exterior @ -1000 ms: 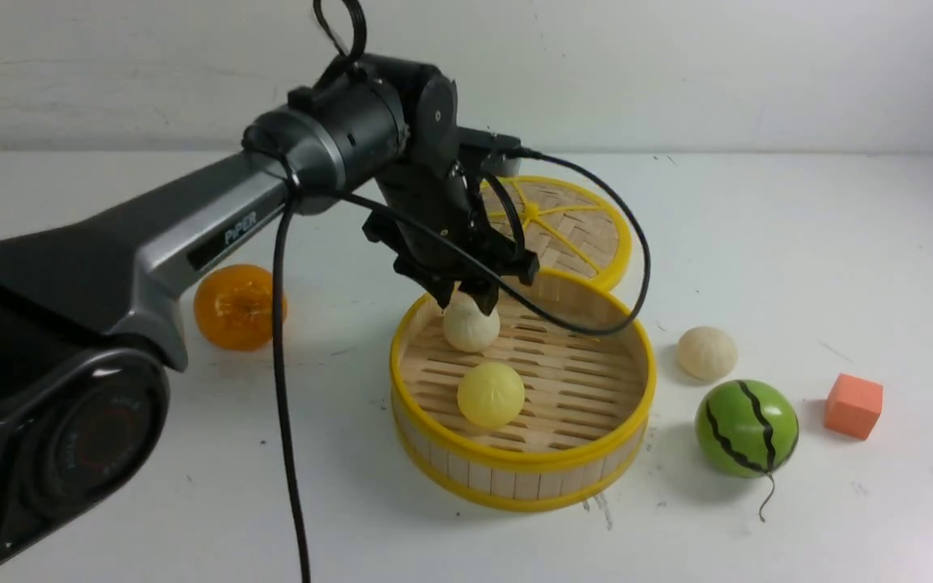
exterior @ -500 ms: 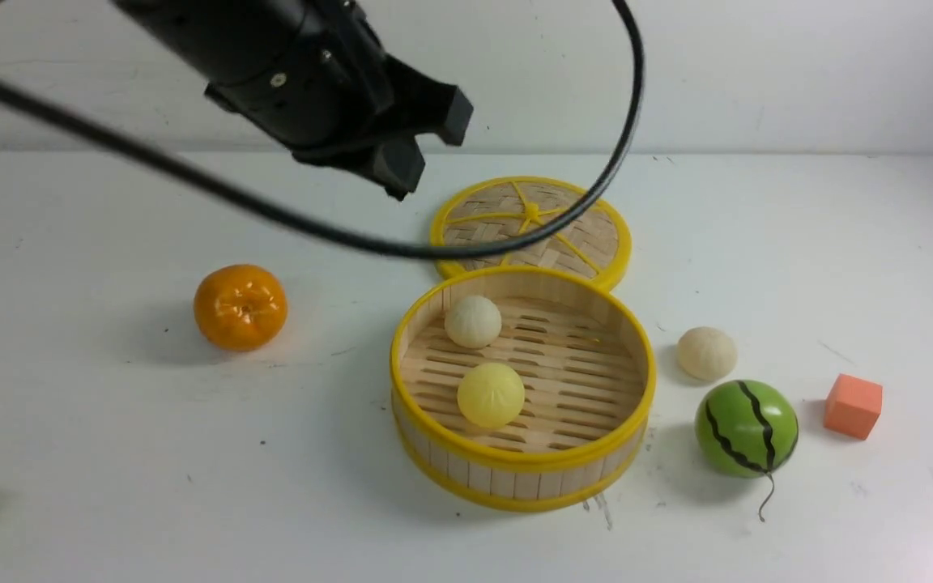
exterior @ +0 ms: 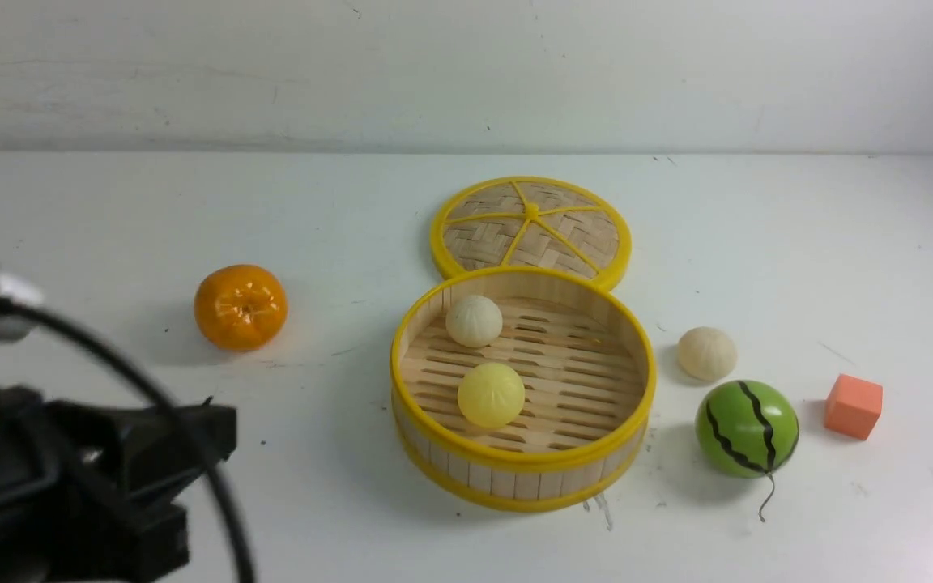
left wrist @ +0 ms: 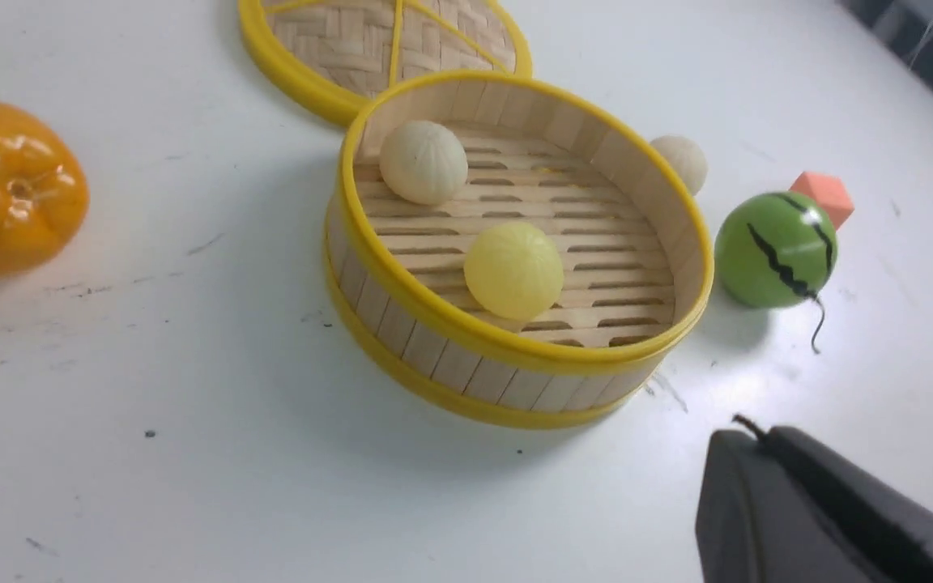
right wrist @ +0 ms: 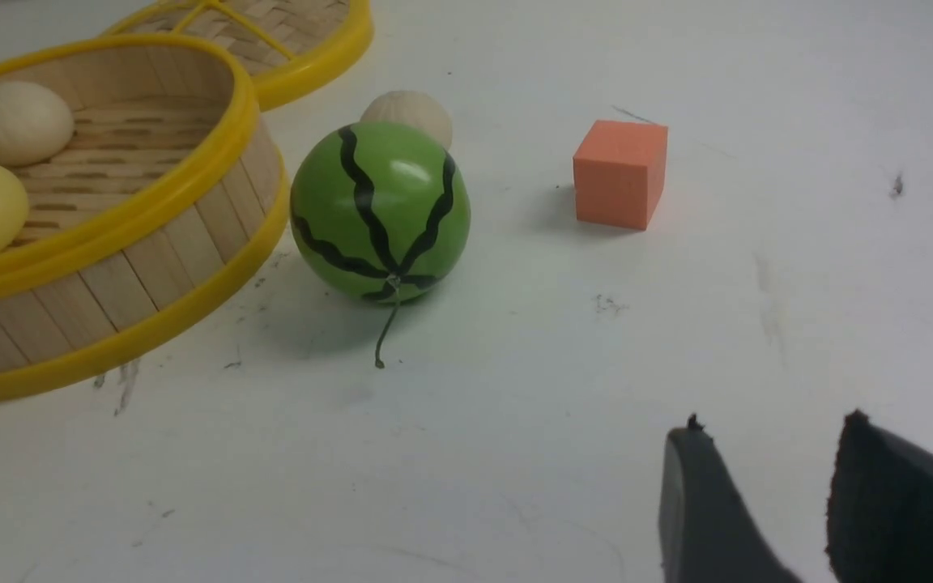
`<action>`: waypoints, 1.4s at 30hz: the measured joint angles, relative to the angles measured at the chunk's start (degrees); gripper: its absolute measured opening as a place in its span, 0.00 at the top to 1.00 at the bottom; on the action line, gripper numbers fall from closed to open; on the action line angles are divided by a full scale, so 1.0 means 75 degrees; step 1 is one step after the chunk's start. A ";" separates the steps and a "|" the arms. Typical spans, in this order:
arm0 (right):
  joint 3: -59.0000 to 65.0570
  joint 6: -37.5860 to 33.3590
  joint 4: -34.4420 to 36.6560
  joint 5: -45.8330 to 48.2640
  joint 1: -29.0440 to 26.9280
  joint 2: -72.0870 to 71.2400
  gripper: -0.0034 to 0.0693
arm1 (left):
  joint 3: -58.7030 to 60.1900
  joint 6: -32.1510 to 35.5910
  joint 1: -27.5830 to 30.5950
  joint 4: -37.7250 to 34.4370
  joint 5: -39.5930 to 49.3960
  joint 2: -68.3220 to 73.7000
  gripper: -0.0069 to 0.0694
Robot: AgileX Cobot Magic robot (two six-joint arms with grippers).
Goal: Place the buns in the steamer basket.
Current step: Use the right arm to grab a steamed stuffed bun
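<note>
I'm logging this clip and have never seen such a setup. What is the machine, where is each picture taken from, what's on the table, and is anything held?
It is a two-armed robot with a pincer gripper on each arm. One picture looks forward from between the arms; the other two come from wrist cameras. On the white table stands a steamer basket holding a cream bun and a yellow bun; a third bun lies outside it near a watermelon ball. Also there: the woven lid, an orange and a coral cube. The left gripper is shut, the right gripper open; neither holds anything.
</note>
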 joint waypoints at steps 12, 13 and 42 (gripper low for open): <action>0.0000 0.0000 -0.0155 -0.0042 0.0000 0.0000 0.62 | 0.2202 0.0025 0.0000 0.0184 -0.1336 -0.3282 0.93; 0.0000 0.0025 -0.0155 -0.0082 0.0000 0.0000 0.62 | 0.2243 0.0025 0.0000 0.0184 -0.1336 -0.3309 0.93; -0.3426 -0.0603 0.2889 0.1654 0.0000 0.3075 0.91 | 0.2387 0.0025 0.0000 0.0215 -0.1120 -0.3309 0.92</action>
